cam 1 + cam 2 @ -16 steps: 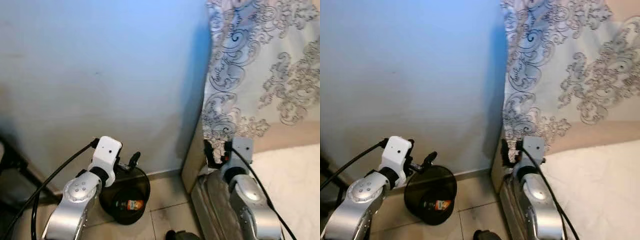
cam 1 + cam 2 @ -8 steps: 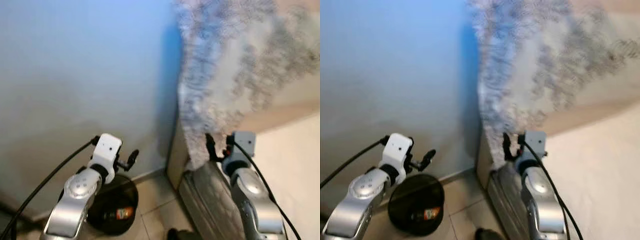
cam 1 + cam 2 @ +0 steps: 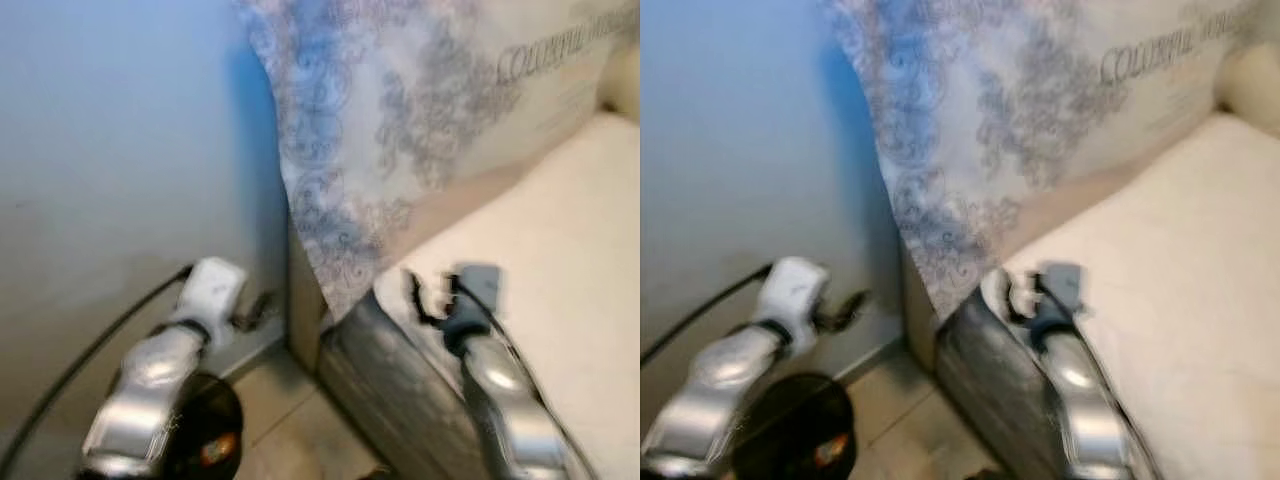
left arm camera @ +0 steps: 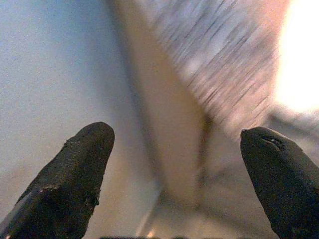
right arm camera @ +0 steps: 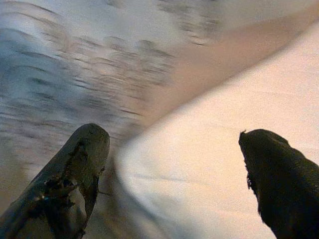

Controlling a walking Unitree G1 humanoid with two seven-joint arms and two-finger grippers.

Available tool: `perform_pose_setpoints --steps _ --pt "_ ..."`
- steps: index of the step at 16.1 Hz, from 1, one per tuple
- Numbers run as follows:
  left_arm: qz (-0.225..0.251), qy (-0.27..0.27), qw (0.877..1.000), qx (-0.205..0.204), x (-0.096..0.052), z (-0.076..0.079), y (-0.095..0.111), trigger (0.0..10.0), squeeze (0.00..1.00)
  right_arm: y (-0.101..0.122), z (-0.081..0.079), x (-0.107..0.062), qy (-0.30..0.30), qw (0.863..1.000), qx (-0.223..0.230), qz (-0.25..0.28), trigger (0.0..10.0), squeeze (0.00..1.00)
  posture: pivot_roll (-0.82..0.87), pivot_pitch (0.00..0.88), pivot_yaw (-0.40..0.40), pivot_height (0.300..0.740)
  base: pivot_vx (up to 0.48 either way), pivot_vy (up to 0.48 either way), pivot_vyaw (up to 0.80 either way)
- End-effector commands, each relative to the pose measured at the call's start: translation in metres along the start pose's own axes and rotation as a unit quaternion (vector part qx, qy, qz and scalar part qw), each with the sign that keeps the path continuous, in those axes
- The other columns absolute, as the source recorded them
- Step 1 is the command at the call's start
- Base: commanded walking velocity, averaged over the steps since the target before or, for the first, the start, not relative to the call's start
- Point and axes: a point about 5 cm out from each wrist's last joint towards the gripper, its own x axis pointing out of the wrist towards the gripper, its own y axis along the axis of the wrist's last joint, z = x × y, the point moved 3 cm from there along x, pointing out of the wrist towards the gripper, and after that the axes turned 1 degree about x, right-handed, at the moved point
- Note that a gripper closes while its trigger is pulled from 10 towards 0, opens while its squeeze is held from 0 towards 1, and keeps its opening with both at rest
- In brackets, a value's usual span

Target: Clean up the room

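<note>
The scene was blurred. A pale blue wall (image 3: 730, 150) filled the left side, meeting a patterned curtain (image 3: 980, 110) that hung down to a cream bed (image 3: 1180, 290) with a dark grey side (image 3: 985, 385). The left pincer (image 3: 845, 308) hovered before the wall above a black bin (image 3: 790, 440) on the tiled floor (image 3: 895, 420). The right pincer (image 3: 1005, 292) was raised at the bed's edge, just below the curtain's hem.

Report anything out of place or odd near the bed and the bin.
Nothing stands out. The round black waste bin stands upright on the tiled floor, with something orange inside. The patterned grey-white cloth hangs against the wall beside the cream mattress. The pictures are blurred.
</note>
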Motion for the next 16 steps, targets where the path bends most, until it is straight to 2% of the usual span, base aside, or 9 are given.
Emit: perform_pose_setpoints --steps 1,8,12,16 --pt "-0.01 0.011 1.0 0.009 -0.003 -0.01 -0.004 10.0 0.0 0.009 -0.006 0.002 0.009 1.0 0.014 0.016 10.0 1.0 0.04 0.0 -0.05 0.74 0.0 0.0 -0.8" --pt "-0.004 0.008 1.0 0.023 0.004 -0.015 0.003 10.0 0.0 0.012 -0.008 0.009 0.011 0.999 0.024 0.021 10.0 1.0 0.06 0.0 -0.063 0.74 0.0 0.0 -0.8" --pt "-0.006 0.004 1.0 0.029 0.004 -0.017 0.004 10.0 0.0 0.013 -0.014 0.008 0.017 0.999 0.031 0.024 10.0 1.0 0.07 0.0 -0.061 0.74 0.0 0.0 -0.8" --pt "-0.007 0.004 1.0 0.026 0.003 -0.015 0.003 10.0 0.0 0.014 -0.014 0.006 0.017 0.999 0.032 0.028 10.0 1.0 0.06 0.0 -0.064 0.74 0.0 0.0 -0.8"
